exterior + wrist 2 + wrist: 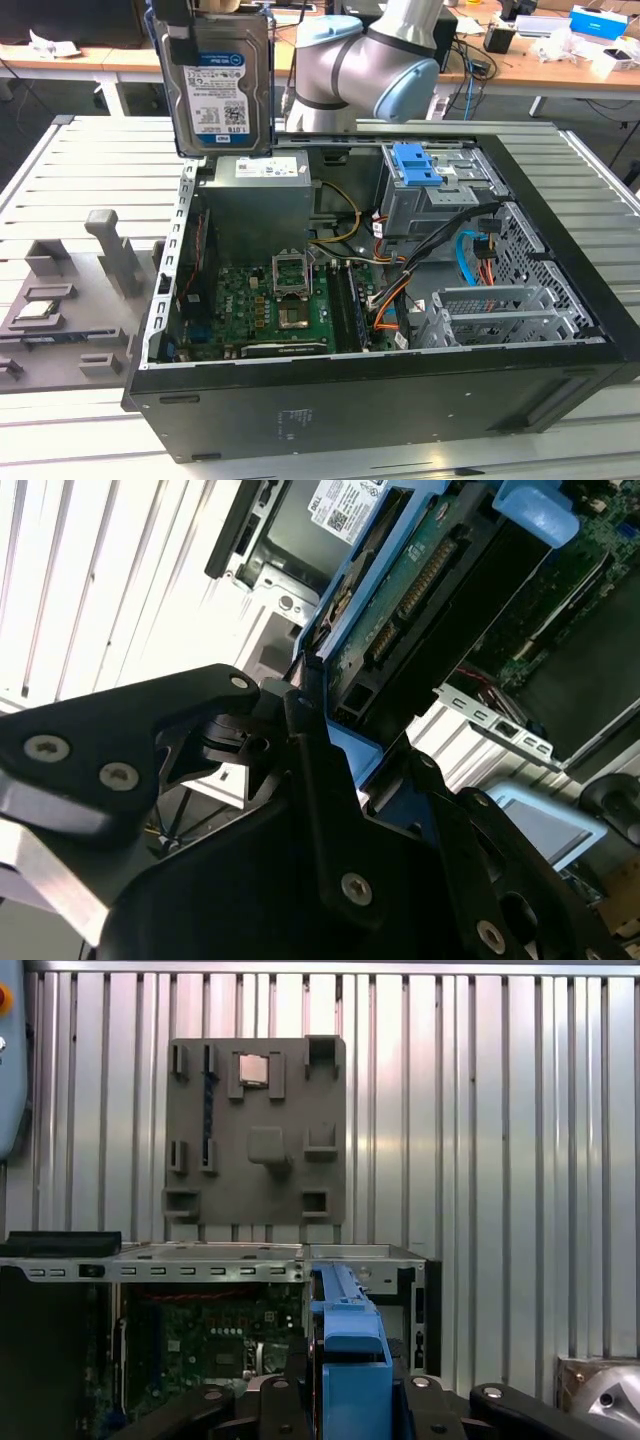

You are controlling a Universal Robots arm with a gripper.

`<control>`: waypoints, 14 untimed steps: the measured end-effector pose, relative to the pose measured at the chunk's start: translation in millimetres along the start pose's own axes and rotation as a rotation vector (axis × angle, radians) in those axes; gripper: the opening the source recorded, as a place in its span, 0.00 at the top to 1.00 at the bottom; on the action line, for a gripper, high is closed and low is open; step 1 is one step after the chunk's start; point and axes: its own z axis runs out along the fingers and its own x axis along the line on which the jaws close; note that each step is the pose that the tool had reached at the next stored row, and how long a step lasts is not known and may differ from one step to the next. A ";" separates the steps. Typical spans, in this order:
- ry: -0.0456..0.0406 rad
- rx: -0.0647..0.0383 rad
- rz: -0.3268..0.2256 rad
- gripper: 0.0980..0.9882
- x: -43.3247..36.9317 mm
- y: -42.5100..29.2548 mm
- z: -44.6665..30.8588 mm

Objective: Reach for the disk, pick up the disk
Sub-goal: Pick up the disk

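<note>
The disk point(222, 85) hangs upright in the air above the far-left corner of the open computer case point(380, 400), its white-and-blue label facing the exterior view. My gripper point(205, 10) is shut on it from above, with one black finger point(176, 28) running down its left edge. In both wrist views the black fingers point(310, 770) clamp the disk's bright blue rail point(350, 1350), and the second wrist view shows the disk's green circuit-board underside point(420, 590).
Inside the case lie the motherboard point(275, 305), a grey power supply point(255, 200) and a drive cage with a blue latch point(415, 165). A grey parts fixture point(75, 300) sits on the slatted table at the exterior view's left. The arm's base and shoulder stand behind the case.
</note>
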 end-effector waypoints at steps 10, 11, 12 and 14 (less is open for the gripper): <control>0.0000 0.000 0.000 0.70 -0.2 -19.6 23.9; 0.0017 -0.001 0.000 0.70 -0.3 -21.8 25.9; 0.0008 -0.001 0.000 0.70 -0.3 -23.4 28.6; 0.0001 0.000 0.000 0.70 -0.3 -25.2 31.7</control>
